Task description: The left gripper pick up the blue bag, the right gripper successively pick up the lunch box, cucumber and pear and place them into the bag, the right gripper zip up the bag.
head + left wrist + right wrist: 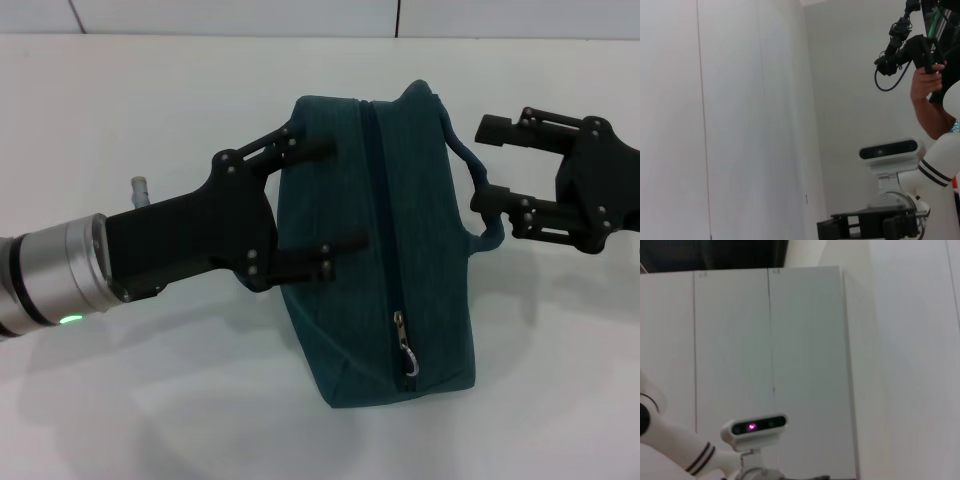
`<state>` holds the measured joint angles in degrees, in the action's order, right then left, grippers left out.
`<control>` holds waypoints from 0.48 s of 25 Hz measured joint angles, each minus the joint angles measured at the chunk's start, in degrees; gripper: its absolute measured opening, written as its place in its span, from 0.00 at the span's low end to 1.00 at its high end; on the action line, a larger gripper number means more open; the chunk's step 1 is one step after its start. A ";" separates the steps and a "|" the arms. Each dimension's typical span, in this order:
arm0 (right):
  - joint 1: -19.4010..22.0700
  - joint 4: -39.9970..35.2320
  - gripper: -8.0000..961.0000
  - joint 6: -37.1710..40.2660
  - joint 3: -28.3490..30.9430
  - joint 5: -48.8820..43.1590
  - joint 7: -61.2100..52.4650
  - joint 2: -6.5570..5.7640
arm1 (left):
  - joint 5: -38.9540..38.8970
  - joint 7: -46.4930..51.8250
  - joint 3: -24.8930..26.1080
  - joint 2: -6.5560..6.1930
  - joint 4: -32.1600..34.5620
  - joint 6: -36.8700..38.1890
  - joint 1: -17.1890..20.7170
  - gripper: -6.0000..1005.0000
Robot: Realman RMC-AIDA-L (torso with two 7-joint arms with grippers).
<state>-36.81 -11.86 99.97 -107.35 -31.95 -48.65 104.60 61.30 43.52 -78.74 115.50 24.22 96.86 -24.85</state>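
The blue bag [330, 330] lies on the white table [150, 90] in the head view. Its zipper runs closed along the top, and the metal ring pull [403, 338] lies near the front end. My left gripper [335, 197] is open, with both fingers spread over the bag's left side. My right gripper [482, 165] is open at the bag's right end, and a looped handle [466, 152] passes under one of its fingers. The lunch box, cucumber and pear are out of view.
A small grey cylinder [140, 188] sticks out from my left arm behind the gripper. The wrist views show white wall panels and the robot's wrist cameras [888, 149]. A person's arm [927, 107] holding a device is in the left wrist view.
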 joint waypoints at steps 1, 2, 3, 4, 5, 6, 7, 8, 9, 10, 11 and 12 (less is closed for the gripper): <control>0.01 -0.05 0.71 -0.45 0.03 -0.02 0.01 0.02 | 0.01 0.00 -0.01 0.00 -0.02 0.00 0.00 0.87; 0.04 -0.04 0.70 -0.72 0.03 -0.05 0.00 0.07 | 0.02 0.01 0.00 -0.01 -0.03 0.00 0.01 0.87; 0.08 -0.03 0.70 -0.89 0.04 -0.05 0.00 0.17 | 0.04 0.08 -0.01 -0.02 -0.03 0.00 0.02 0.87; 0.12 -0.03 0.70 -1.04 0.04 -0.05 0.00 0.26 | 0.05 0.15 -0.01 -0.03 -0.04 0.00 0.02 0.87; 0.18 -0.02 0.70 -1.18 0.06 -0.05 0.01 0.37 | 0.05 0.18 -0.03 -0.06 -0.05 0.00 0.00 0.87; 0.27 -0.02 0.70 -1.26 0.09 -0.05 0.01 0.49 | 0.05 0.28 -0.10 -0.13 -0.06 0.00 -0.10 0.87; 0.41 -0.03 0.70 -1.36 0.12 -0.05 0.01 0.64 | 0.05 0.46 -0.16 -0.18 -0.05 0.01 -0.18 0.87; 0.55 -0.03 0.70 -1.49 0.14 -0.06 0.01 0.75 | 0.05 0.70 -0.21 -0.18 -0.06 0.02 -0.24 0.87; 0.73 -0.04 0.70 -1.66 0.17 -0.05 0.02 0.90 | 0.05 1.09 -0.26 -0.18 -0.06 0.02 -0.34 0.87; 0.92 -0.04 0.70 -1.87 0.19 -0.05 0.02 1.04 | 0.05 1.27 -0.26 -0.13 -0.06 0.03 -0.34 0.87; 1.01 -0.05 0.70 -2.10 0.21 -0.05 0.03 1.20 | 0.05 1.33 -0.26 0.01 -0.06 0.04 -0.34 0.87; 1.12 -0.06 0.70 -2.24 0.24 -0.05 0.04 1.40 | 0.05 1.24 -0.26 0.14 -0.06 0.05 -0.31 0.87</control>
<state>-35.69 -11.92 97.73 -107.11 -32.00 -48.61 106.00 61.35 44.76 -79.00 115.64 24.17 96.91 -25.16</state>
